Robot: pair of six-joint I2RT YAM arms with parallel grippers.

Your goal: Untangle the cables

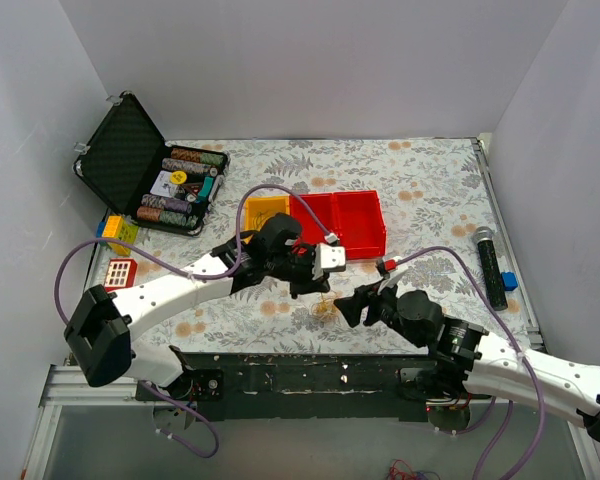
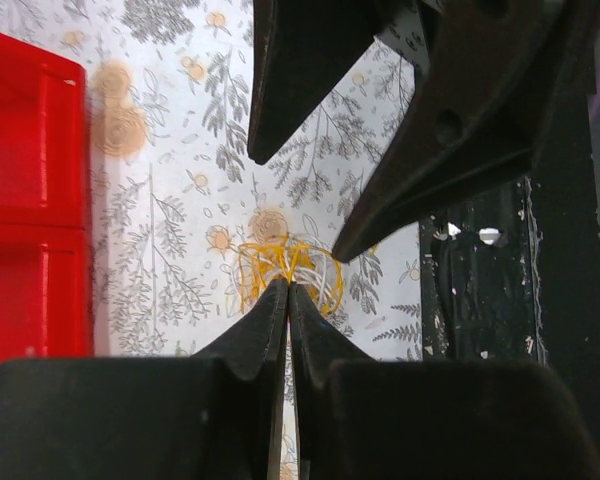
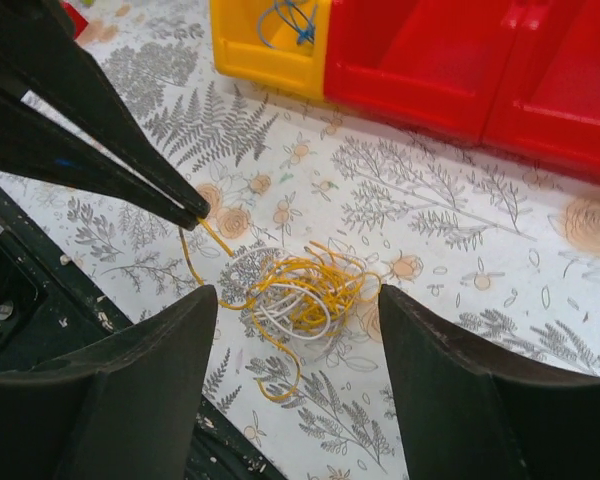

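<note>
Right claw (image 3: 295, 295) hangs wide open short of the cables (image 3: 315, 272), a yellow-and-white knot by the near edge of the table (image 3: 460, 205). Left claw (image 3: 193, 213) is pinched closed on one yellow strand (image 3: 204, 234), which I'm guessing is my anchor for pulling loops free.

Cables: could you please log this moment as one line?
left hand: shut on one yellow strand of the cables | right hand: open, short of them | cables: one tangled bunch

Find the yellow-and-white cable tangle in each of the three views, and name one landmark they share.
Top external: cable tangle just below centre.
Left wrist: tangle at centre.
Right wrist: tangle just below centre.
Shared landmark: red bin, at the left edge in left wrist, top right in right wrist.
</note>
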